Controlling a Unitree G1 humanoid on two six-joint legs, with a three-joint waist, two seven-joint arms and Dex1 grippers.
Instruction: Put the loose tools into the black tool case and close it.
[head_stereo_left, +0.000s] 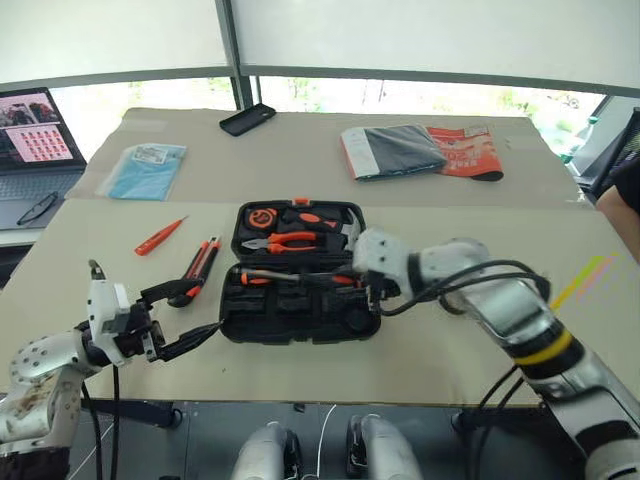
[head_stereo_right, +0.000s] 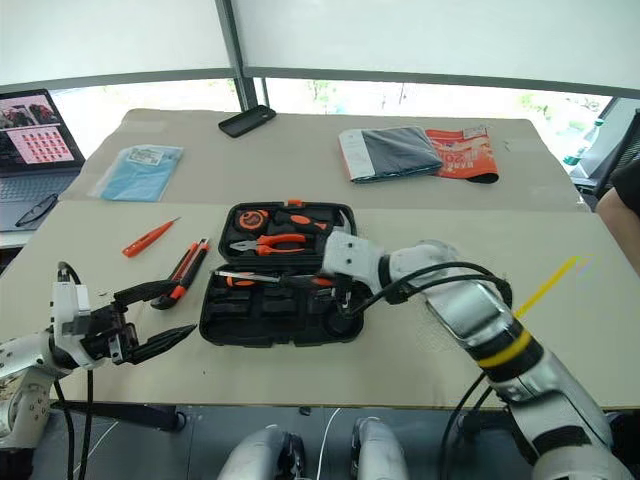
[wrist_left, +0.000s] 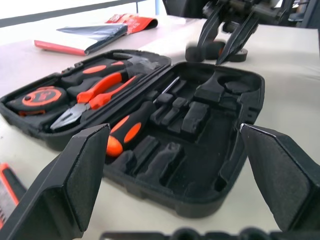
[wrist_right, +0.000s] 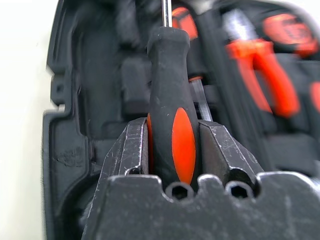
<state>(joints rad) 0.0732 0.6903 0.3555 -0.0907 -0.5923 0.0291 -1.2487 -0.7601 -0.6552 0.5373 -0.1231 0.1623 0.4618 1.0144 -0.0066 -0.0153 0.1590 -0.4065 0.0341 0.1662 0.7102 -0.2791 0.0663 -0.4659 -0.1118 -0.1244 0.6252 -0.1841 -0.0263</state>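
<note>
Beige table (head_stereo_left: 420, 350) bearing open black tool case (head_stereo_left: 300, 322) — right gripper (wrist_right: 172, 145) clamping orange-and-black screwdriver (wrist_right: 170, 100) over it; left gripper (head_stereo_left: 185, 318) gaping wide, holding nothing.

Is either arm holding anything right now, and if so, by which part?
Yes. The right gripper has its jaws closed on a screwdriver, gripping the black-and-orange handle near its butt end, over the black tool case. The left gripper stands open and holds nothing.

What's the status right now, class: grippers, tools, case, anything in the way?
Left gripper open, empty, beside the case. Right gripper shut on screwdriver over the open tool case. Utility knife, slim orange screwdriver still out. Nothing blocking.
</note>
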